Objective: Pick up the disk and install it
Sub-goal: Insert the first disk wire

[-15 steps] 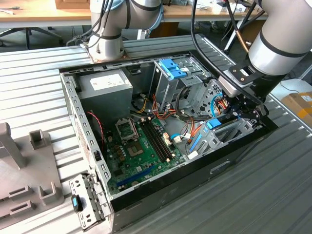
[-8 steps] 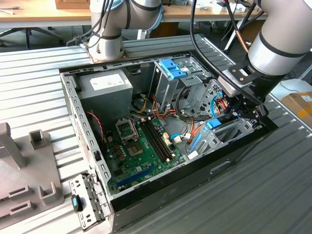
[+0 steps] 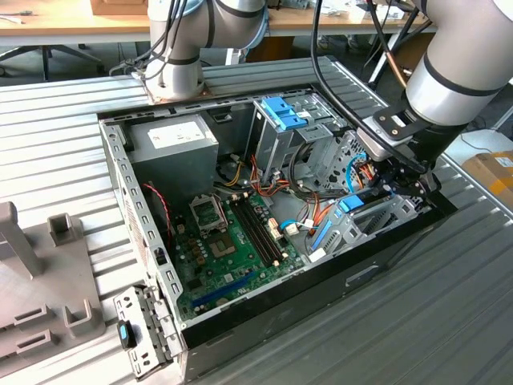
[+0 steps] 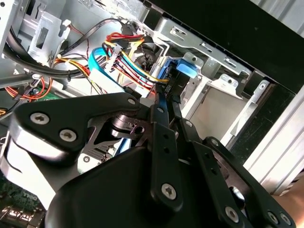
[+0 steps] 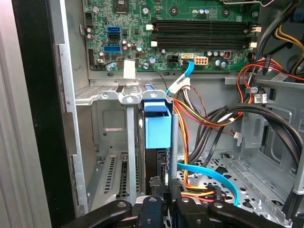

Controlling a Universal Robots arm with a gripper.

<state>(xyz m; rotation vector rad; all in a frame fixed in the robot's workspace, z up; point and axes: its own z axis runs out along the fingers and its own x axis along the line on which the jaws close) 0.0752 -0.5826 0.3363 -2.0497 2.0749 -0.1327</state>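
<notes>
Black jaws [image 5: 164, 202] pinching disk [image 5: 157, 127] edge-on in drive bay [image 5: 109, 97], no legible labels.

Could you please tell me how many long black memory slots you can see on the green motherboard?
4: memory slots lie side by side in one bank on the motherboard, stacked in the first wrist view and beside the processor socket in the exterior view.

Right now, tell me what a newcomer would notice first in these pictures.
The open computer case on the ribbed metal table, its green motherboard bare, draws the eye first. Next comes the arm reaching into the case at the exterior view's right, its gripper down at the drive bay. There the disk, with its bright blue carrier, stands on edge in a metal slot.
</notes>
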